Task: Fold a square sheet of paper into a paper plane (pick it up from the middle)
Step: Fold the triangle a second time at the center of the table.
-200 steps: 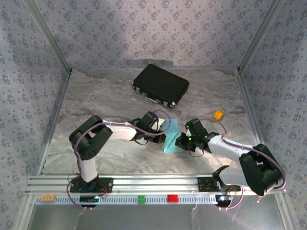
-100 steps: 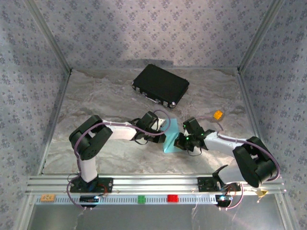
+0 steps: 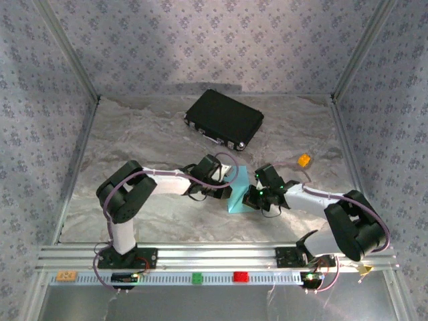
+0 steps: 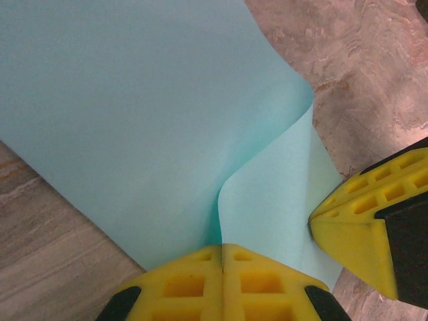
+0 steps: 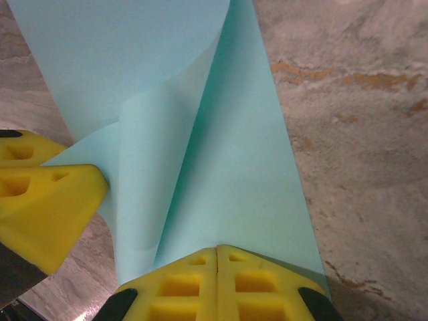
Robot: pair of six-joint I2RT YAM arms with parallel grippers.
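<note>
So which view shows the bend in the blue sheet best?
Right wrist. There the square sheet of paper rises from the shut right gripper, with one flap curled over along a clear diagonal edge. Left wrist shows a softer curl above the shut left gripper. In top external it is a small blue strip between the grippers.

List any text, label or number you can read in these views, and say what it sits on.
Nothing can be read for certain.
the orange tag on the front rail: dark characters, too blurred to read.
the scale strip along that rail: tick marks, no legible numbers.
the square sheet of paper: blank, no print.
the black case: no marking legible.
</note>
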